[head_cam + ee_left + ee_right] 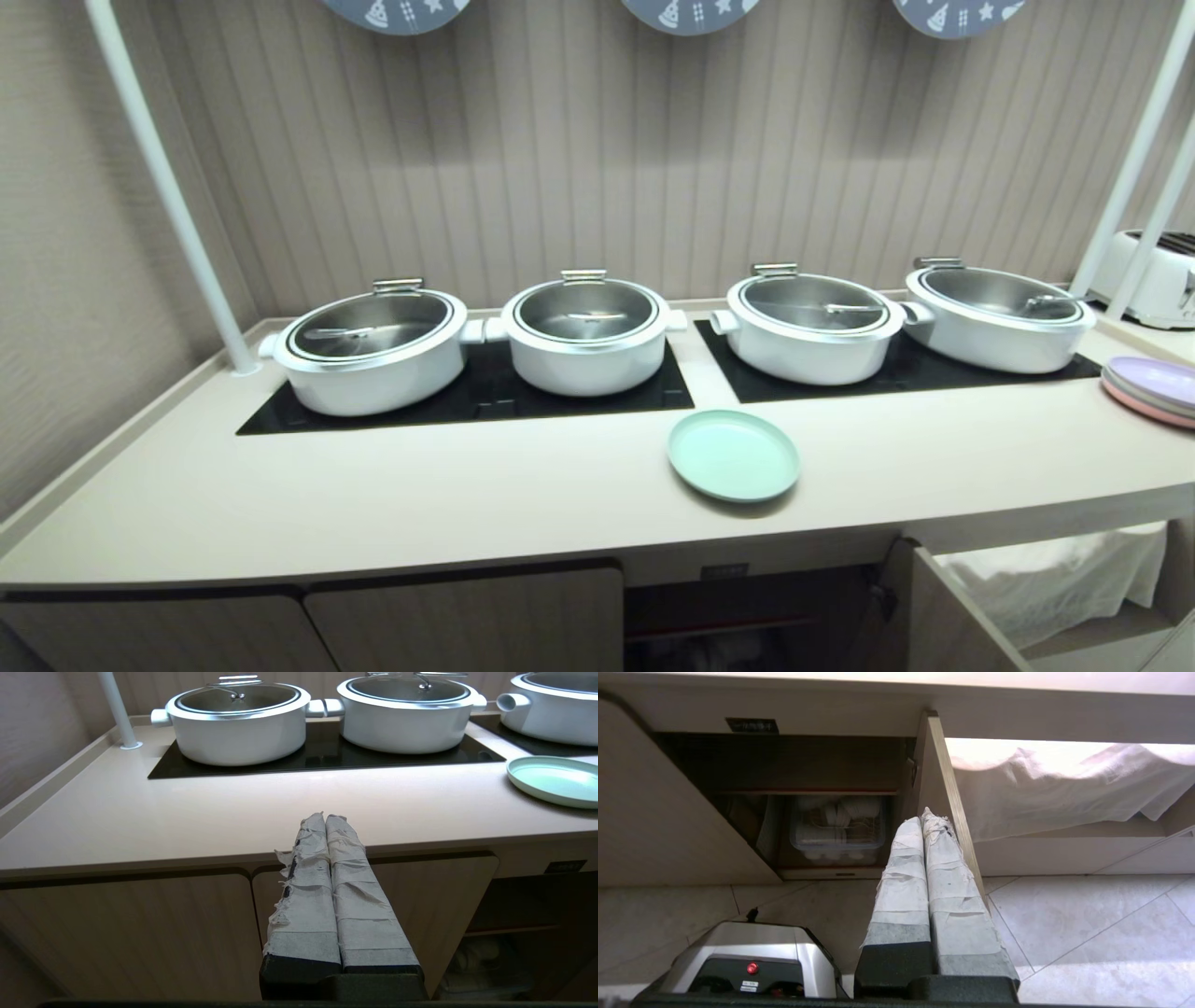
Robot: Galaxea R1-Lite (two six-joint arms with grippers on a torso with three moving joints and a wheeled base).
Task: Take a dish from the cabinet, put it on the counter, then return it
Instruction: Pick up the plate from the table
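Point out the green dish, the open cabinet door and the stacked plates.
green dish (733, 455), head view, centre of its flat well.
open cabinet door (945, 793), right wrist view, its front edge.
stacked plates (1158, 383), head view, top lilac plate.

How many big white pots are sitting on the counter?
4. All stand in a row on the black glass panels: the far-left pot and its neighbour share one panel; the third pot and the far-right pot share the other.
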